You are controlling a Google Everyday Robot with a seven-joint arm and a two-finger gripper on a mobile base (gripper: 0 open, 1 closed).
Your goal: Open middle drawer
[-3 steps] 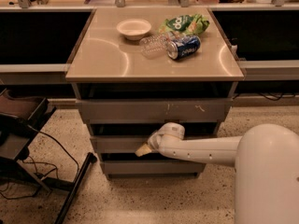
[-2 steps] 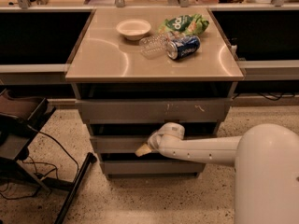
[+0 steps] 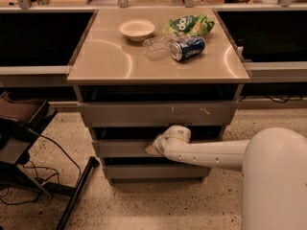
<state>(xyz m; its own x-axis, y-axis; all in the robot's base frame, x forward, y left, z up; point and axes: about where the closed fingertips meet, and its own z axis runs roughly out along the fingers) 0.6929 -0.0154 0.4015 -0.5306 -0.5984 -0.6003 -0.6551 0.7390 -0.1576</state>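
Observation:
The middle drawer (image 3: 120, 148) is the plain grey front between the taller scratched front (image 3: 158, 114) above and the narrowest front (image 3: 153, 171) below. My white arm reaches in from the lower right. The gripper (image 3: 154, 147) rests against the middle drawer's front near its top edge, just right of centre. The drawer front stands slightly proud of the cabinet, with a dark gap above it.
On the cabinet top (image 3: 105, 61) sit a white bowl (image 3: 137, 29), a clear plastic cup lying on its side (image 3: 156, 46), a blue can (image 3: 188, 48) and a green chip bag (image 3: 189, 24). A black stand with cables (image 3: 29, 143) is at the left on the speckled floor.

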